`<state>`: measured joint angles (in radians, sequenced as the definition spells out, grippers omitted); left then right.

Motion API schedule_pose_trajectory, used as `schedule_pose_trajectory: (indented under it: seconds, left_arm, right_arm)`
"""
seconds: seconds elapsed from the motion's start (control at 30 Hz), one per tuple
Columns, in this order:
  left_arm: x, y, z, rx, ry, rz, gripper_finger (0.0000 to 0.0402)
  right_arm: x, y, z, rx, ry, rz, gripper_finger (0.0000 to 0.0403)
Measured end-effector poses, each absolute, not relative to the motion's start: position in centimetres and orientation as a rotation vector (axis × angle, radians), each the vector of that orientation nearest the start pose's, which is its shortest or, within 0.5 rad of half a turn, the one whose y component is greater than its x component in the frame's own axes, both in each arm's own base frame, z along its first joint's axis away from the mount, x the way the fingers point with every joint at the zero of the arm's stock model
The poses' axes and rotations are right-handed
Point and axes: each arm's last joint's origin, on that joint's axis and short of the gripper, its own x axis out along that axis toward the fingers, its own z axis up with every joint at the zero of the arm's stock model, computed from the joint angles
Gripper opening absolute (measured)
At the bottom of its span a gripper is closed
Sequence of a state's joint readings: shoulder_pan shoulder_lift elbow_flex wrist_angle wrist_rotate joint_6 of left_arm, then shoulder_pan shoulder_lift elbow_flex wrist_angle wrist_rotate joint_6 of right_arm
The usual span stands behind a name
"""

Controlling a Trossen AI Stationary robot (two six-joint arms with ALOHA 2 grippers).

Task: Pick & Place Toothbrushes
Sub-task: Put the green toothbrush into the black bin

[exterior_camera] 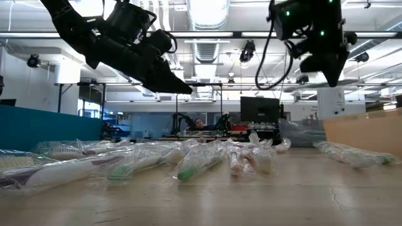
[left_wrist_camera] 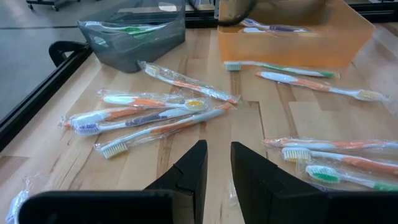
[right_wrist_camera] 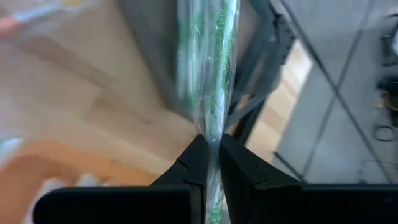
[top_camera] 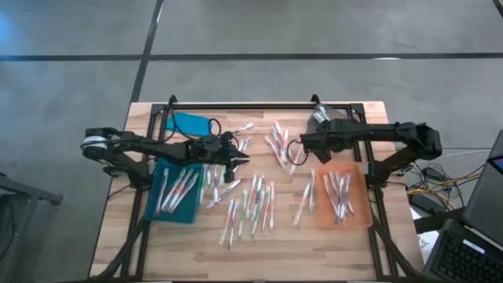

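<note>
While clamping green toothbrush (right_wrist_camera: 211, 87), right pincer (right_wrist_camera: 211, 155) | left pincer (left_wrist_camera: 217, 165) ajar

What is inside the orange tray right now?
The orange tray holds a handful of wrapped toothbrushes, lying roughly lengthwise and overlapping. An exact count is not possible where they overlap. In the left wrist view its wall hides most of them; only a couple show above it.

Teal tray (top_camera: 167, 206), orange tray (top_camera: 360, 214)

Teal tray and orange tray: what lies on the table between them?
In the high view, loose wrapped toothbrushes lie scattered on bare wood between the teal tray and the orange tray; both trays hold toothbrushes too.
</note>
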<state>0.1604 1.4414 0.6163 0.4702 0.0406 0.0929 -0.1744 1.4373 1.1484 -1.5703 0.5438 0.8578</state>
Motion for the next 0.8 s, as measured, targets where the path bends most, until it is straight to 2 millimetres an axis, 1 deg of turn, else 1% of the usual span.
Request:
schedule_pose_trajectory:
  seconds: [0.17, 0.3, 0.57, 0.8]
  left_arm:
    - [28.3, 4.5, 19.2, 0.056, 0.358, 0.102, 0.0074]
    - [28.3, 4.5, 19.2, 0.056, 0.358, 0.102, 0.0074]
    - [28.5, 4.5, 19.5, 0.058, 0.348, 0.102, 0.0074]
    - [28.7, 4.5, 19.9, 0.062, 0.314, 0.104, 0.0074]
  right_arm:
    - [19.4, -6.8, 25.3, 0.179, 1.529, -1.262, 0.0022]
    - [18.8, -8.2, 24.4, 0.188, 1.567, -1.248, 0.0022]
    - [18.8, -10.8, 23.0, 0.204, 1.528, -1.200, 0.0022]
    - [18.5, -12.6, 22.3, 0.200, 1.508, -1.177, 0.0022]
